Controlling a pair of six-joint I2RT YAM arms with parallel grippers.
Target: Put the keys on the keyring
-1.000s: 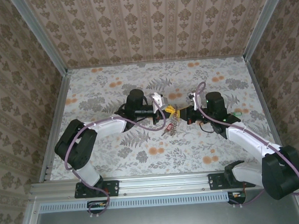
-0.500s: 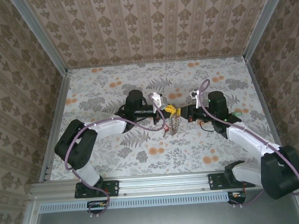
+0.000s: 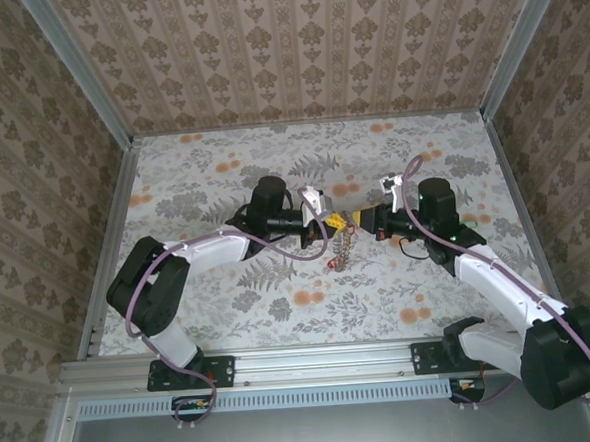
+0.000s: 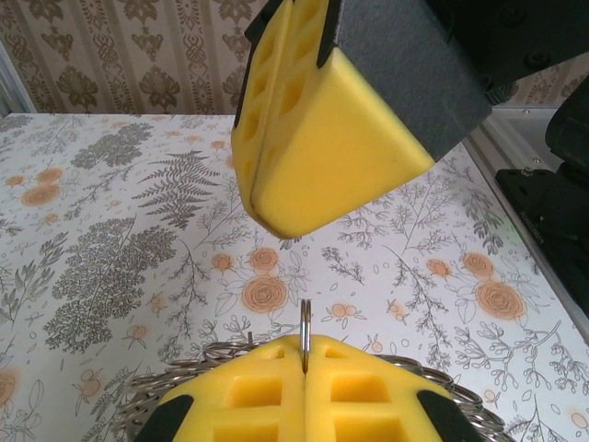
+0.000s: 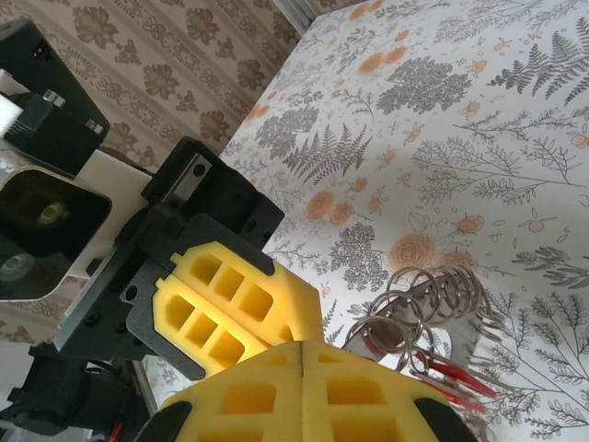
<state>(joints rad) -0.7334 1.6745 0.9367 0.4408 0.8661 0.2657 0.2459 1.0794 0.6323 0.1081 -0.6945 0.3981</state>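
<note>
The keyring (image 3: 342,240), a silvery chain of small rings, hangs between the two grippers above the middle of the table. My left gripper (image 3: 331,220) is shut on one thin ring of the keyring (image 4: 305,320), whose edge sticks up from the seam of its yellow pads (image 4: 368,391). My right gripper (image 3: 361,220) is shut, tip to tip with the left, and nothing shows between its pads (image 5: 368,396). Rings of the keyring (image 5: 425,299) and red-headed keys (image 5: 453,375) dangle just beside it. A red key (image 3: 333,264) hangs at the chain's low end.
Floral cloth (image 3: 310,300) covers the table, which is closed in by patterned walls with metal posts (image 3: 109,207) at left and right. Purple cables (image 3: 266,245) loop along both arms. The right gripper (image 4: 276,216) hangs close above the left gripper (image 4: 305,348).
The right arm's wrist and forearm have risen a little. The chain now hangs straighter below the two tips. Both grippers stay shut.
</note>
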